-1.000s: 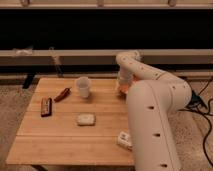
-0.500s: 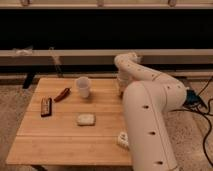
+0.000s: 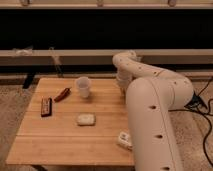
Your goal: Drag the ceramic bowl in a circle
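- Our hand (image 3: 121,88) is down at the tabletop's (image 3: 70,135) far right edge, closed tight; we cannot tell on what.
- The ceramic bowl is hidden from us; our arm (image 3: 150,105) covers that edge.

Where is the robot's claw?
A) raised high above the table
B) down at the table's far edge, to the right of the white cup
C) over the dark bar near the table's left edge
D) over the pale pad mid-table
B: the gripper is down at the far edge of the table, to the picture's right of the white cup, well away from the dark bar and the pale pad.
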Motion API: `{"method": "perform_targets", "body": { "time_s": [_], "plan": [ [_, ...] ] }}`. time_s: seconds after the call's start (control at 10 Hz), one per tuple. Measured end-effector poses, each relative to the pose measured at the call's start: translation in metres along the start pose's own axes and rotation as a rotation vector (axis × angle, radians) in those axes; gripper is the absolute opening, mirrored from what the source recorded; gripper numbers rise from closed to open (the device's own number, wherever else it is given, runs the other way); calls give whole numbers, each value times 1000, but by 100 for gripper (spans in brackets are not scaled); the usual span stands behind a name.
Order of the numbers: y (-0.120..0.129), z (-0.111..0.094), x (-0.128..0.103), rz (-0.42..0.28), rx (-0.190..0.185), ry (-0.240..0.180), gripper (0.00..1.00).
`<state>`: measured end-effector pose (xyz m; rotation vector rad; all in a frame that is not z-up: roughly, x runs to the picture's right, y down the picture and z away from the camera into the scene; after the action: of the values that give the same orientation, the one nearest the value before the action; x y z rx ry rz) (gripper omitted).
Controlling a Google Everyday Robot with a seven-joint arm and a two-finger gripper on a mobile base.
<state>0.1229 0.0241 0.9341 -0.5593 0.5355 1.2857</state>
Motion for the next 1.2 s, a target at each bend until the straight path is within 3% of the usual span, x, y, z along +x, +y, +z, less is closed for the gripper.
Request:
{"method": "perform_targets", "body": {
  "time_s": [0.1,0.5,0.8,1.2],
  "plan": [
    [-1,-9,11,9,17,-4,0],
    [24,-19,83,65,17,36,0],
    [68,-20,111,51,-19,73,0],
    [141,-26,86,-30,-93,97,0]
  ]
}}
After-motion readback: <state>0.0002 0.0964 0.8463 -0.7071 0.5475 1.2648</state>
